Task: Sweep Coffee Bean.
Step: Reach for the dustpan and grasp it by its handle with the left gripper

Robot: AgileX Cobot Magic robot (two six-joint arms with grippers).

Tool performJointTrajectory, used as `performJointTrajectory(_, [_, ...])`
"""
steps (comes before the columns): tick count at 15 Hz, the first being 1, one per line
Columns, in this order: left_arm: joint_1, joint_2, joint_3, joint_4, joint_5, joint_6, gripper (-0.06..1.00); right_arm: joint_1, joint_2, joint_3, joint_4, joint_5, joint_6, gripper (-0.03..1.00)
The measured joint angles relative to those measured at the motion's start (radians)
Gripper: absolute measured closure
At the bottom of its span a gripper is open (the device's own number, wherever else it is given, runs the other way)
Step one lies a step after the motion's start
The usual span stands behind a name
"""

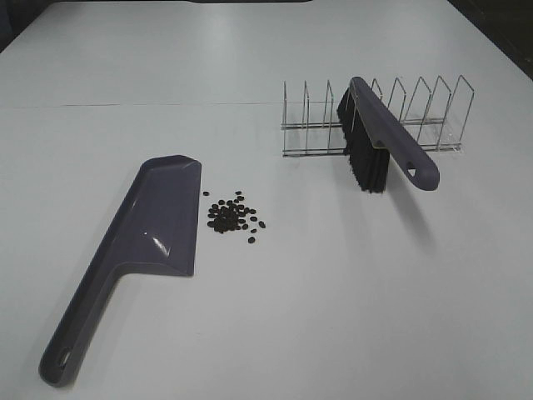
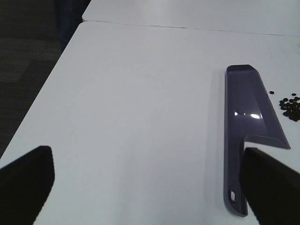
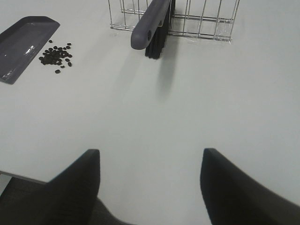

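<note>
The coffee bean pile (image 1: 231, 215) lies in a small dark cluster on the white table, just right of the purple-grey dustpan (image 1: 158, 217), which lies flat with its handle toward the front. The matching brush (image 1: 379, 142) leans in a wire rack (image 1: 441, 104), bristles down and handle pointing forward. Neither gripper shows in the exterior view. In the left wrist view my left gripper (image 2: 147, 187) stands wide open, well back from the dustpan (image 2: 248, 108) and beans (image 2: 291, 105). My right gripper (image 3: 150, 183) is open and empty, far short of the brush (image 3: 152, 23) and beans (image 3: 56, 55).
The wire rack (image 3: 206, 21) stands at the back right of the table (image 1: 333, 292). A seam between two tabletops runs across the back. The table's left edge, with dark floor beyond, shows in the left wrist view.
</note>
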Motion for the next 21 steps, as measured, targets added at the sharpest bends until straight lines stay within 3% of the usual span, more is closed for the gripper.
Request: performJointTrajectory(21, [0.0, 0.0, 0.0, 0.0, 0.0, 0.006, -0.05, 0.0, 0.0, 0.0, 0.0, 0.0, 0.0, 0.39])
